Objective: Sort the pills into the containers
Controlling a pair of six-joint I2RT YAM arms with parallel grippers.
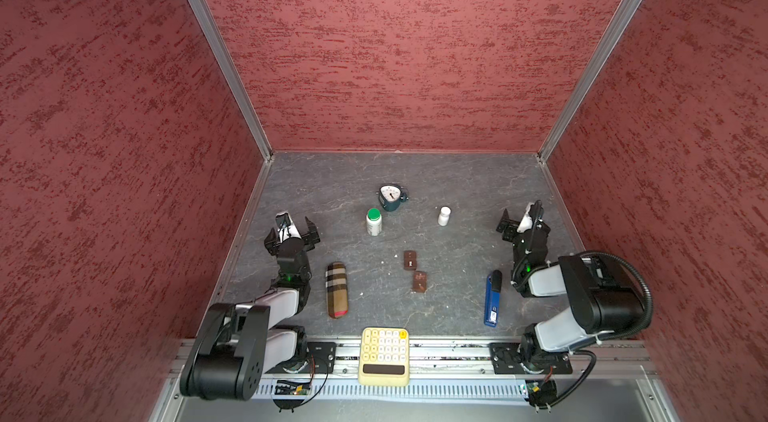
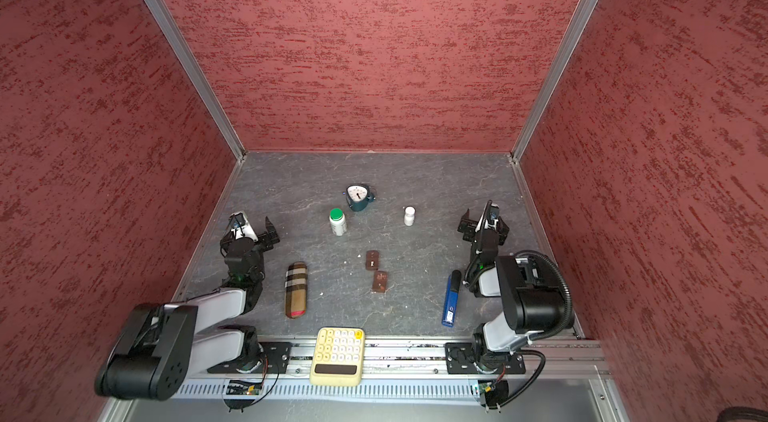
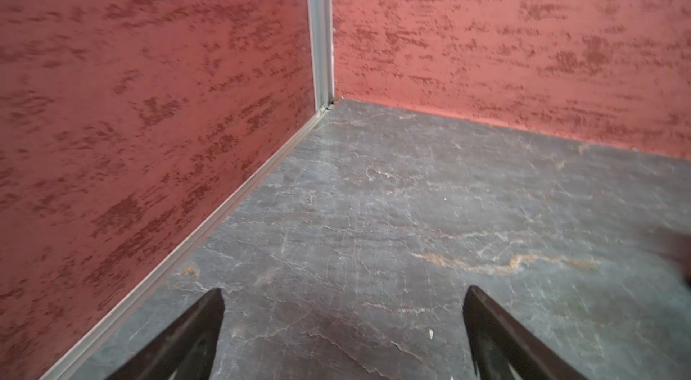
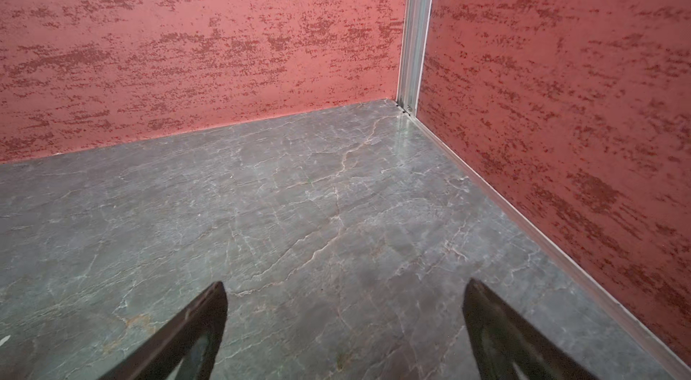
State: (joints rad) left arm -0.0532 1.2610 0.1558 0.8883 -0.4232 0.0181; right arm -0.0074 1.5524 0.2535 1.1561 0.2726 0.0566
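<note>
Pills (image 1: 382,262) lie loose just left of the containers (image 1: 410,260) in both top views, apparently awaiting sorting. Left gripper (image 1: 291,233) and right gripper (image 1: 521,224) hover well apart from the containers, jaws spread and empty, likely readied for picking.

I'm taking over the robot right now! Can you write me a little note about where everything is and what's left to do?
Left gripper: open, empty, at the left side of the table.
Right gripper: open, empty, at the right side.
Containers: two brown pieces mid-table, the nearer one slightly askew, neither touched.
Pills: at least two loose on the table, another nearer the front.
Done: cannot tell if any pill is inside.
To do: put the loose pills into the containers.
</note>
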